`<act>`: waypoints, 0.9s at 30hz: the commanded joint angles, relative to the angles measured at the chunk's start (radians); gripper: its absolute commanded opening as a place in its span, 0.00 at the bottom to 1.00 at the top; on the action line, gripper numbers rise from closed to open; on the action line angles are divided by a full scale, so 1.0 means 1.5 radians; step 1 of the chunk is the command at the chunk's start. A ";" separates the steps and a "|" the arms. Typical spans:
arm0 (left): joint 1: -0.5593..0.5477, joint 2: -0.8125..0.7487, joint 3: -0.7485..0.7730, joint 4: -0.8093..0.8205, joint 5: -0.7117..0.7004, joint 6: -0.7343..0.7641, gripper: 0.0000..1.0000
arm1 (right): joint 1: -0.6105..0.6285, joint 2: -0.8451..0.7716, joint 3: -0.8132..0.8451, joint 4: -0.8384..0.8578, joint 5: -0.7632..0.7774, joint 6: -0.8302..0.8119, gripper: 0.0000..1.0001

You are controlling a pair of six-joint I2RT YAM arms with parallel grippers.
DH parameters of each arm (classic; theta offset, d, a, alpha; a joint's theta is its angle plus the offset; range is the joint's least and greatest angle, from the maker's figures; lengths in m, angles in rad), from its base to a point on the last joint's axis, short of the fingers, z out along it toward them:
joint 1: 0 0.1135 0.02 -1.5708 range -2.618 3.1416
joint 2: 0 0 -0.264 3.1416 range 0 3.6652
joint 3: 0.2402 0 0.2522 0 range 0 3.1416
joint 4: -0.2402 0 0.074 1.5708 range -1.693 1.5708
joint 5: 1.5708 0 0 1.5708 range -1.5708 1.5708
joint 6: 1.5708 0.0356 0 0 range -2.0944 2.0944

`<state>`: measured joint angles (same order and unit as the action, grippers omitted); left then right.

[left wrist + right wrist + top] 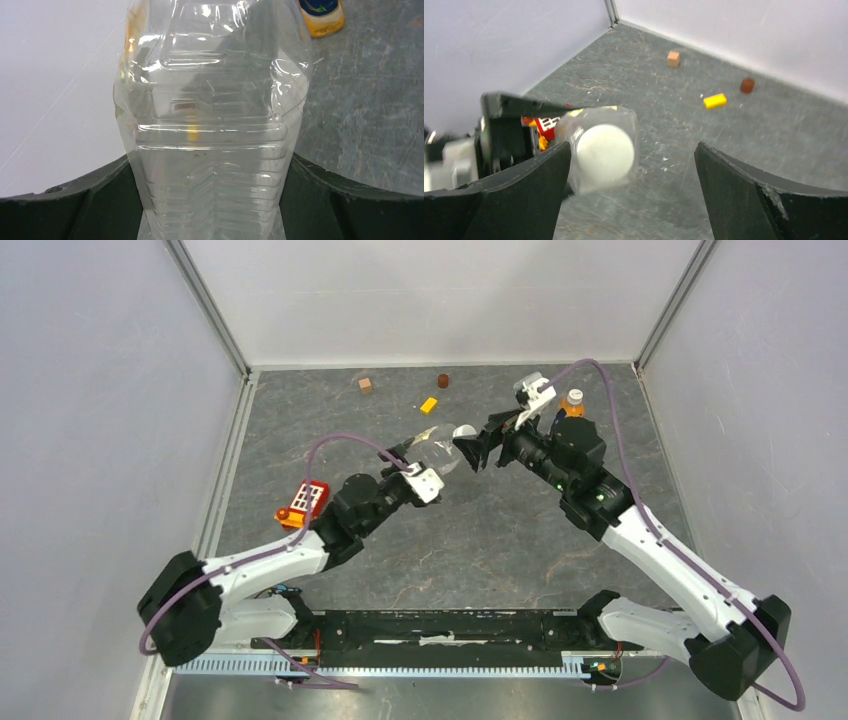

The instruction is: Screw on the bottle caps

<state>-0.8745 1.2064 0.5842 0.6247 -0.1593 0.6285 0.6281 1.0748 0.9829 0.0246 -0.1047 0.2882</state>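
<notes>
A grey stone-patterned table (500,550) is boxed in by white walls (440,290) on the left, far and right sides; its middle and near right lie open. The left arm (280,555) rises from its base at the near left and stretches toward the table's centre. The right arm (660,550) rises from the near right, leans to the far side, then bends left so its wrist faces the other arm. The clear bottle (210,125) is at the centre, tilted, with its mouth toward the right arm. The left gripper (210,200) has hold of it, one dark finger pressed to each side of its ribbed body. The right gripper (631,160) hangs just off the mouth with its jaws spread wide and holds nothing. A white cap (604,152) sits on that mouth, close beside one finger; whether they touch is unclear. The orange bottle (572,406) stands upright behind the right wrist near the far right wall, with a second white cap (574,395) on top. A red toy (305,503) lies by the left arm. Near the far wall lie a yellow block (429,405), a tan cube (366,385) and a brown cylinder (443,380).
</notes>
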 commanded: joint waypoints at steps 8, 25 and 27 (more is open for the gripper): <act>0.191 -0.113 0.108 -0.515 0.385 0.043 0.24 | 0.003 -0.146 -0.049 -0.074 -0.203 -0.489 0.98; 0.216 -0.040 0.273 -0.805 0.575 0.222 0.26 | 0.022 -0.087 0.036 -0.313 -0.372 -0.792 0.70; 0.217 -0.037 0.277 -0.805 0.579 0.223 0.26 | 0.030 -0.084 0.033 -0.313 -0.370 -0.795 0.70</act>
<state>-0.5556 1.1469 0.9436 -0.5541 0.6346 0.8993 0.6540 0.9421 1.0004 -0.4358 -0.6323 -0.8494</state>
